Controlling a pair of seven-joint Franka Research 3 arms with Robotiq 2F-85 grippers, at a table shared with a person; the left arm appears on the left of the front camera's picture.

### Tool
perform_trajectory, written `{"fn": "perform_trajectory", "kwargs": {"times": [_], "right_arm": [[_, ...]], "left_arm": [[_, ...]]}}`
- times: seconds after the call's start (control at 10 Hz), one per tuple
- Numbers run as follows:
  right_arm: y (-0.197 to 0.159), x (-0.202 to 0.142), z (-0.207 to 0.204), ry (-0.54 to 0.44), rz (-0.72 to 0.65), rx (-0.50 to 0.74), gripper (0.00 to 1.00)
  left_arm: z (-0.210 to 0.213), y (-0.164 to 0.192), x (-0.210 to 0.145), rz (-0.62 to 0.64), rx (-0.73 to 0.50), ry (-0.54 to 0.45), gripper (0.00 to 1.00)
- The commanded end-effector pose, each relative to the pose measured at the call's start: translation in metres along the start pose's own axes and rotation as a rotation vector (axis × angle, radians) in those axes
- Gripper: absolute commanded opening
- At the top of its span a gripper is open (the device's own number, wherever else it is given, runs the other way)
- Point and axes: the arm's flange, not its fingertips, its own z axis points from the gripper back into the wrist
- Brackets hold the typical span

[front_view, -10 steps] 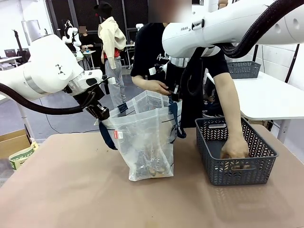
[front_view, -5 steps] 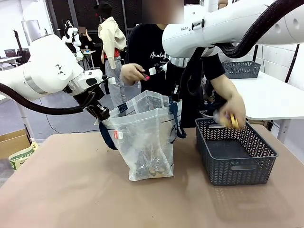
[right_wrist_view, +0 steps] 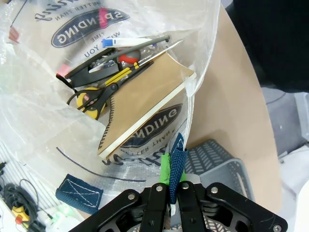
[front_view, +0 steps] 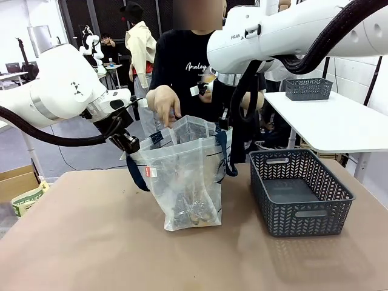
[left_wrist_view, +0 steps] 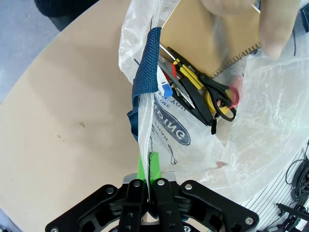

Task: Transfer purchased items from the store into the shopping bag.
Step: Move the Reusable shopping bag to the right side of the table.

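Observation:
The shopping bag (front_view: 185, 176), clear plastic with navy straps, stands mid-table, its mouth held wide. My left gripper (front_view: 130, 144) is shut on the bag's left rim beside a strap, and the left wrist view shows the green pads (left_wrist_view: 148, 162) pinching the plastic. On the right rim my right gripper (front_view: 223, 121) is shut too, its pads (right_wrist_view: 172, 171) clamped by the navy strap. Purchased items lie at the bag's bottom (front_view: 193, 209): a brown spiral notebook (right_wrist_view: 145, 101), black and yellow scissors (left_wrist_view: 212, 94) and pens. The store, a dark grey basket (front_view: 300, 191), stands to the bag's right with nothing showing inside.
The person stands at the far side with one hand (front_view: 162, 103) just over the bag's mouth; fingertips (left_wrist_view: 270, 24) show above the notebook. A white table with another grey basket (front_view: 309, 88) stands at the back right. Bare brown tabletop lies in front of the bag.
The person's hand came up out of the basket with an item and crossed toward the bag; the other hand now hovers over its mouth. Both grippers kept their hold.

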Motion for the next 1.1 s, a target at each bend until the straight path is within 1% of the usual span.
{"fn": "perform_trajectory", "kwargs": {"times": [0.0, 1.0], "right_arm": [[0.0, -0.0001, 0.001, -0.001, -0.001, -0.001, 0.0], [0.0, -0.0001, 0.001, -0.001, -0.001, -0.001, 0.0]], "left_arm": [[0.0002, 0.0007, -0.0002, 0.001, 0.001, 0.0, 0.0], [0.0002, 0.0007, -0.0002, 0.001, 0.001, 0.0, 0.0]]}}
